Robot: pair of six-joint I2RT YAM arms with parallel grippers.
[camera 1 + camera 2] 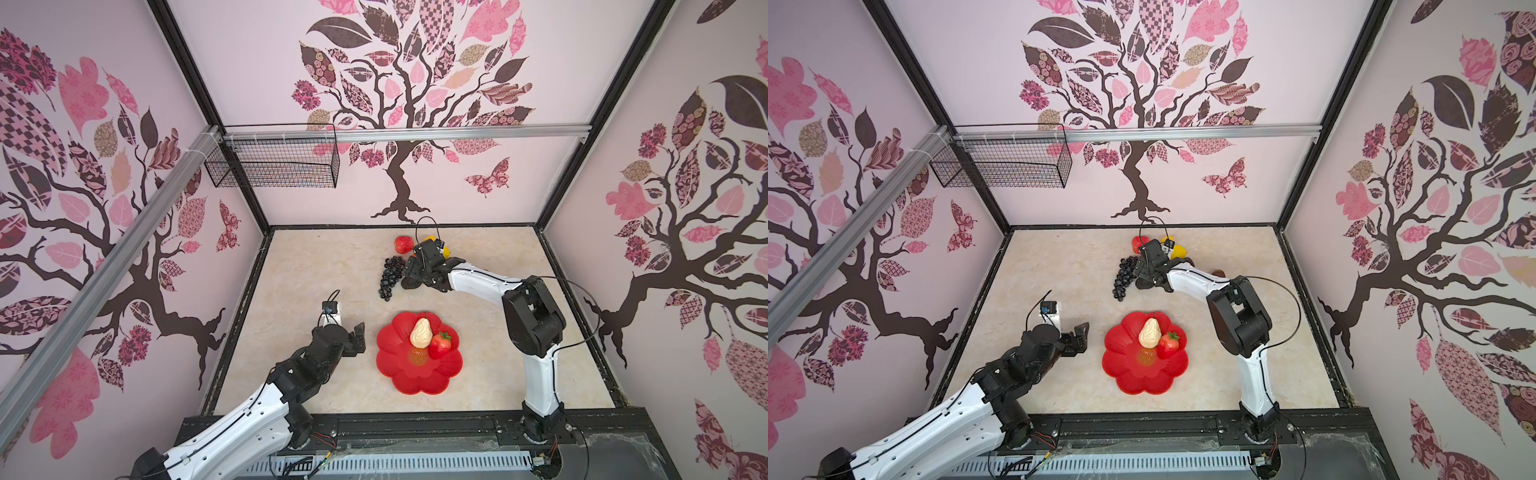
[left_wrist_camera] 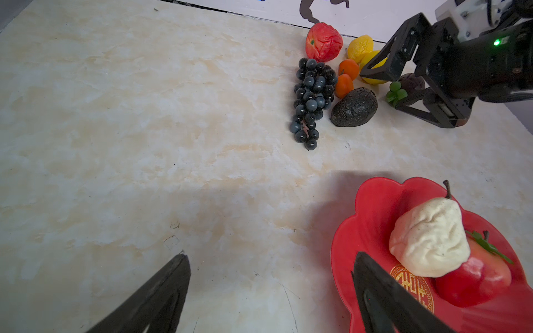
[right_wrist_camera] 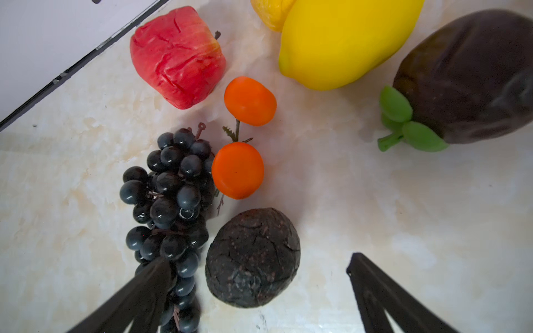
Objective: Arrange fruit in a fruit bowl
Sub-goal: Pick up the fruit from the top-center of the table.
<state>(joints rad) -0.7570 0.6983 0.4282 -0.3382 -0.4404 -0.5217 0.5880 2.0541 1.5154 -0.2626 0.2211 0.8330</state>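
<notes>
Toward the worktop's far edge, my right gripper [image 3: 258, 259] hangs tipped down, spread and empty, above the avocado [image 2: 354, 107]. My left gripper [image 2: 271, 255] hovers spread and empty beside the fruit bowl [image 1: 399, 374], where the cream pear [image 1: 420, 332] lies with its stem toward the far edge.

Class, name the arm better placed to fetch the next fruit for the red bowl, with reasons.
Right. The right gripper hangs open over the loose fruit, dark avocado showing between its jaws. The left gripper sits open beside the red bowl, away from that fruit.
</notes>
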